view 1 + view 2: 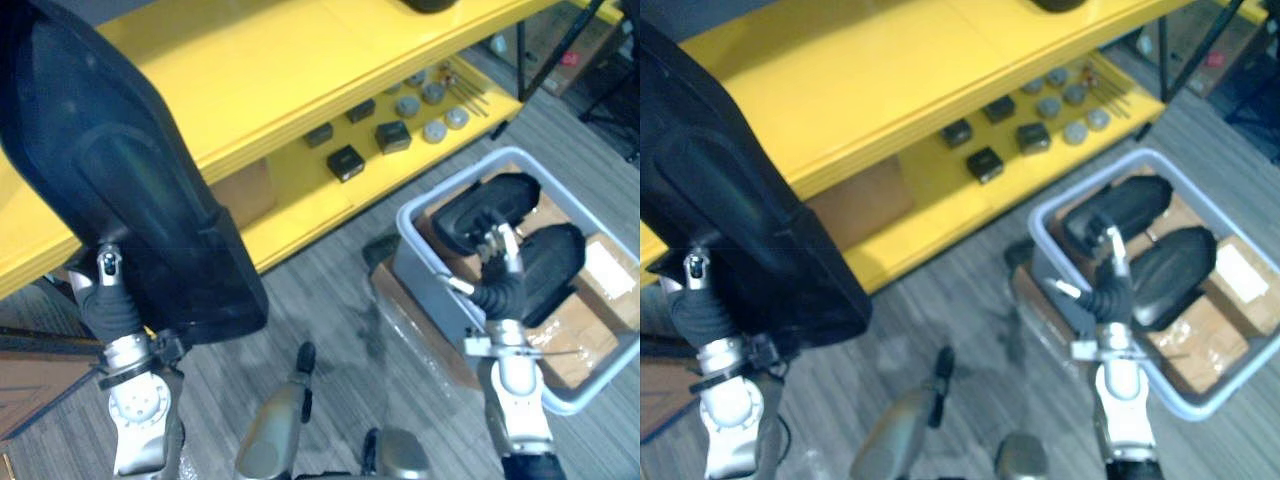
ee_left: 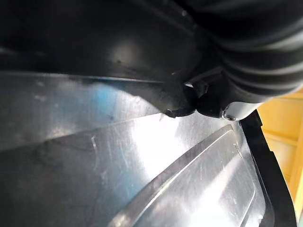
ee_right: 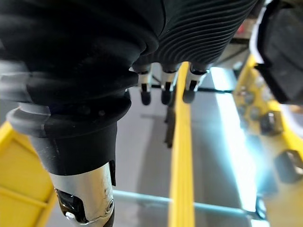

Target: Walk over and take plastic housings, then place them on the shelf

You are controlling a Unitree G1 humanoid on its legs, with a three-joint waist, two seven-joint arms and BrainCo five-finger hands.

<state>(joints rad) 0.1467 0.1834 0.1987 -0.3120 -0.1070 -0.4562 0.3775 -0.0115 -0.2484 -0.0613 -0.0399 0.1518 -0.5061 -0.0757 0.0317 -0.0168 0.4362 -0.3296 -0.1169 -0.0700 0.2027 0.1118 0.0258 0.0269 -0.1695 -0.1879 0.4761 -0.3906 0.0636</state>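
A large black plastic housing [image 1: 130, 180] is raised in front of the yellow shelf's top board [image 1: 290, 60], its upper end overlapping the board's front edge. My left hand [image 1: 105, 300] is at its lower end, pressed against the housing's glossy inner face [image 2: 142, 161]. Two more black housings [image 1: 485, 210] [image 1: 555, 260] lie side by side in a grey bin [image 1: 420, 215] on the floor to the right. Just above the bin's near side, my right hand [image 1: 500, 270] is open with straight fingers [image 3: 163, 90] and holds nothing.
The lower shelf board [image 1: 320, 190] carries small dark blocks [image 1: 345, 162] and grey round parts [image 1: 435, 130]. A cardboard box [image 1: 245, 190] sits at its left. Cardboard [image 1: 580, 330] lines the bin. Grey plank floor lies between shelf and bin.
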